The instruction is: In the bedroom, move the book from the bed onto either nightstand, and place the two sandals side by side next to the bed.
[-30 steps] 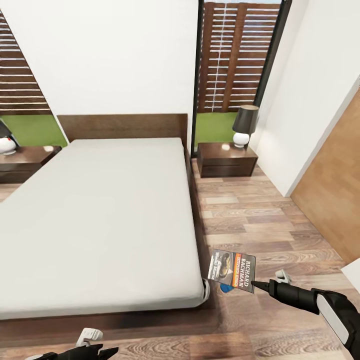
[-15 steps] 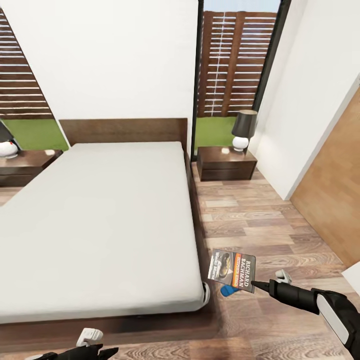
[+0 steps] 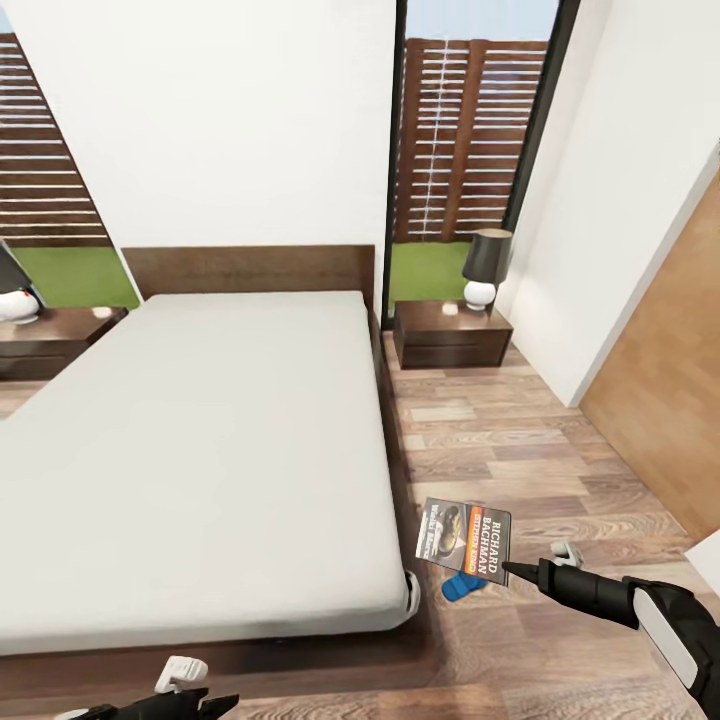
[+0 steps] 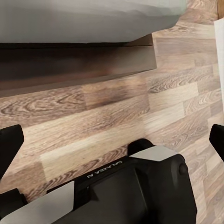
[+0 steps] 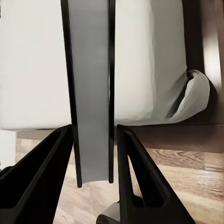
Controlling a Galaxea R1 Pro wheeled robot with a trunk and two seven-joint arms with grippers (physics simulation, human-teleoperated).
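The book was a thick hardcover with a dark cover, an orange band and the white words "RICHARD BACHMAN" running sideways. It hung in the lower right of the head view, above the wood plank floor just off the foot corner of the bed, pinched at its edge by the right gripper. Beneath it a bright blue sandal showed partly on the floor beside the dark bed frame.

The bed carried a plain white mattress with a flat brown headboard at mid-frame. A dark nightstand stood right of the headboard, bearing a lamp with a black shade and round white base. A second nightstand sat at the left edge with another white lamp base on it.

The right wrist view gave what the head view did not: the book seen edge-on, its grey page block between two dark covers, with the black fingers closed against either side, and the mattress corner behind.

The left gripper lay at the bottom edge of the head view. In the left wrist view its dark fingertips stood wide apart at either side of the frame, over floor planks and the bed frame's base.
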